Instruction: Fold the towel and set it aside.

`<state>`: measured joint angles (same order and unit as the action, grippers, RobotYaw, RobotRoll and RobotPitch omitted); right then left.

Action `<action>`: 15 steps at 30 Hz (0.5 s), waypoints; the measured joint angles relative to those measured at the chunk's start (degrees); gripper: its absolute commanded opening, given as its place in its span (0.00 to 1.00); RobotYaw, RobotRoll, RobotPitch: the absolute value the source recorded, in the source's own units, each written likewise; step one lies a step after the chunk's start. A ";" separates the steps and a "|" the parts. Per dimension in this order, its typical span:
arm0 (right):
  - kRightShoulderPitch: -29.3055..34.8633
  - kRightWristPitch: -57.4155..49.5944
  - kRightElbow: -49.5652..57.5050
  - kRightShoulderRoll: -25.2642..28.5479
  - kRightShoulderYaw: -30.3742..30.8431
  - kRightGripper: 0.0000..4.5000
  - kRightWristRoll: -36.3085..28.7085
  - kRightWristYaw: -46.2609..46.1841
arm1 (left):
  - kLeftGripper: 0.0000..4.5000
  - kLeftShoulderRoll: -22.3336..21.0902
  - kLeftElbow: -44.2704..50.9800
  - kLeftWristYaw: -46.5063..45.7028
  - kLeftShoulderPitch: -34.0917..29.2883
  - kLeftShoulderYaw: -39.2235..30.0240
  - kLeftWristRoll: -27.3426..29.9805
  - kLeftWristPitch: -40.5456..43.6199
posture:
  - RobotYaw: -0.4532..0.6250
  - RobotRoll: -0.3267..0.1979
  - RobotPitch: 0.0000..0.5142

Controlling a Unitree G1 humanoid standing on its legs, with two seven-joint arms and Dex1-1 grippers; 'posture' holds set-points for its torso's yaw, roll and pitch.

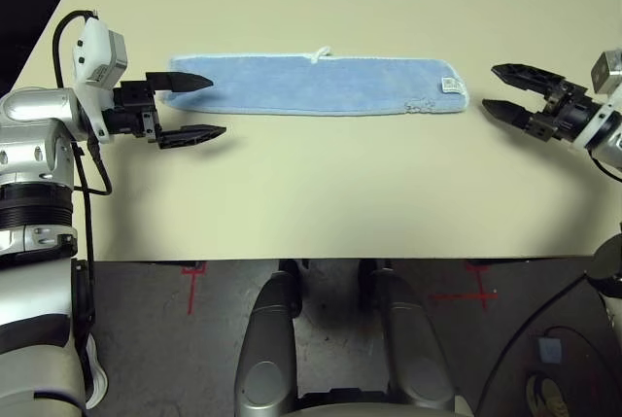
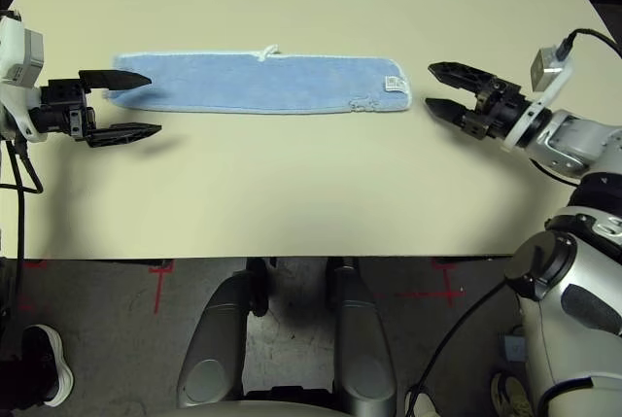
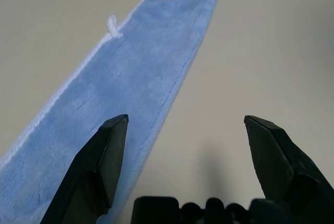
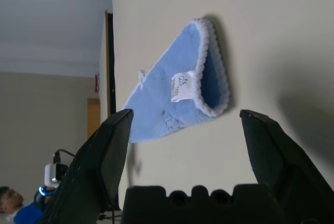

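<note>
The towel (image 1: 311, 85) lies on the table as a long, narrow light-blue strip running left to right, folded lengthwise, with white edging and a small white tag (image 1: 450, 85) near its right end. My left gripper (image 1: 201, 106) is open at the strip's left end, its far finger over the towel's corner and its near finger over bare table. My right gripper (image 1: 501, 89) is open just off the towel's right end, apart from it. In the right wrist view the towel's end (image 4: 201, 85) sits between the two spread fingers, further ahead.
The cream table (image 1: 321, 193) stretches wide in front of and behind the towel. Its front edge runs along the lower part of the head views. A person (image 4: 15, 205) is far off past the table's left end.
</note>
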<state>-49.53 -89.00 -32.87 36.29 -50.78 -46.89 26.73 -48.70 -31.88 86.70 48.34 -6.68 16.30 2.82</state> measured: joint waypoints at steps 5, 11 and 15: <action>2.86 -2.59 2.34 -1.79 -0.51 0.99 -3.64 -2.81 | 1.00 0.00 1.26 -0.28 0.00 0.26 0.29 1.67 | 0.38 0.62 0.66; 2.02 -2.65 3.87 -8.00 -1.27 0.99 -6.44 -8.35 | 1.00 0.00 1.49 -0.28 0.30 0.78 0.30 2.10 | 0.38 0.62 0.66; 0.27 -0.94 5.23 -11.45 -1.80 0.99 -6.31 -11.45 | 1.00 0.00 -0.19 -0.26 0.72 0.99 0.29 1.43 | 0.38 0.62 0.66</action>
<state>-49.27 -89.93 -27.64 24.84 -52.58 -53.20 15.28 -48.70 -32.06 86.44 49.06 -5.70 16.59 4.25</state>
